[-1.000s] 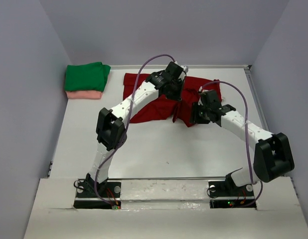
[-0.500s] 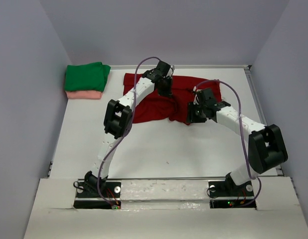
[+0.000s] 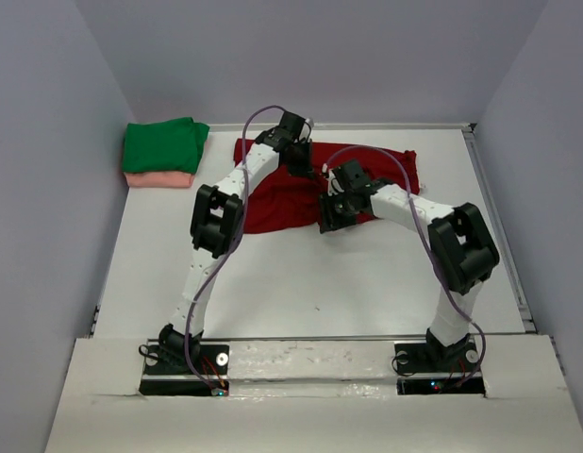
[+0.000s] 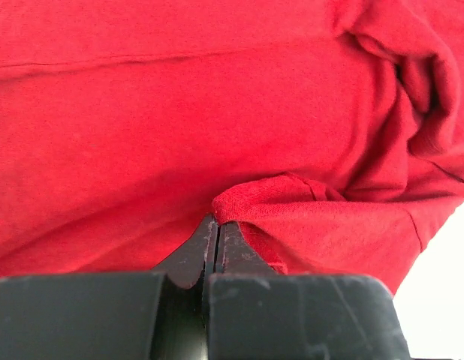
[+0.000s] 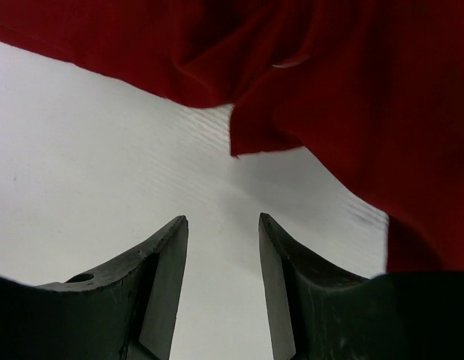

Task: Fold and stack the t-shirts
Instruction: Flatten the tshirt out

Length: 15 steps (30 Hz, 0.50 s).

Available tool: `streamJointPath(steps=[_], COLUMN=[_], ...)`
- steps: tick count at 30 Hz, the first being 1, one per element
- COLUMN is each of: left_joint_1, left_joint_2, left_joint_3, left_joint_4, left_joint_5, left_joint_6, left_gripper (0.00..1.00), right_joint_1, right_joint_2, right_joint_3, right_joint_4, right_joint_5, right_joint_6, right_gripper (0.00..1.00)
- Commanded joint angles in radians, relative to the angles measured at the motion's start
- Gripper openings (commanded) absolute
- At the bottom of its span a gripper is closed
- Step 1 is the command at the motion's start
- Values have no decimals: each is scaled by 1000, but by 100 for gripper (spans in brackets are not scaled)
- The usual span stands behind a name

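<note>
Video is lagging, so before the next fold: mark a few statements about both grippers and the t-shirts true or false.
1. The left gripper is shut on the red t-shirt. True.
2. The right gripper grips the red t-shirt too. False: its jaws stand open above the table, holding nothing.
3. The green t-shirt lies folded on the pink t-shirt. True.
4. The red t-shirt lies on the green t-shirt. False: it lies crumpled, apart, to their right.
</note>
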Motion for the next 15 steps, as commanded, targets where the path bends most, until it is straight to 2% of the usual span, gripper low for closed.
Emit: streamJointPath(steps=[1,15], left_joint_1=[6,11], left_joint_2=[-16,-19], left_joint_3=[-22,-53], left_joint_4=[24,50], left_joint_5=[30,62], left_joint_6=[1,-5], left_gripper=[0,0], right_joint_1=[43,44], right_joint_2=[81,167], right_joint_3=[122,228], right_joint_4=[-22,-42], right_joint_5=[35,92], right_joint_6=[-10,-21], right_gripper=[49,50])
